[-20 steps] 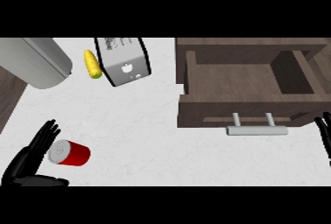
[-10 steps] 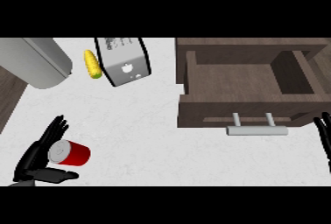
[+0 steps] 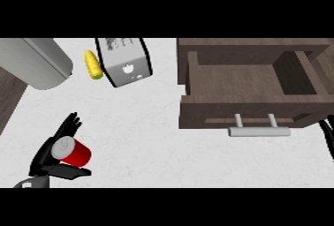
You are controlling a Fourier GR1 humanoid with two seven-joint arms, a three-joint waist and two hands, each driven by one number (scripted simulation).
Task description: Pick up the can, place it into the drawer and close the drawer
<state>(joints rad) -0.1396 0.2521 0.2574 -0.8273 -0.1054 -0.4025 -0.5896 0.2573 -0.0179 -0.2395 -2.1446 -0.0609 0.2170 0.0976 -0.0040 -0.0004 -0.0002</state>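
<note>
Can (image 3: 73,151) sits low on the counter's (image 3: 150,145) left, red, with the left hand (image 3: 51,152) cupped behind it, fingers spread and thumb hooking under; since half a second ago they have closed in tighter. Lifting, stowing and shutting remain. Drawer (image 3: 251,86) stands open. Right hand (image 3: 326,137) rests at the right edge, fingers straight.

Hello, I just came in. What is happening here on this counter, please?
The robot's left hand is closing around a red can at the counter's near left, thumb below it and fingers behind. The can is not yet lifted. The wooden drawer stands open at the right. The right hand rests at the right edge.
</note>
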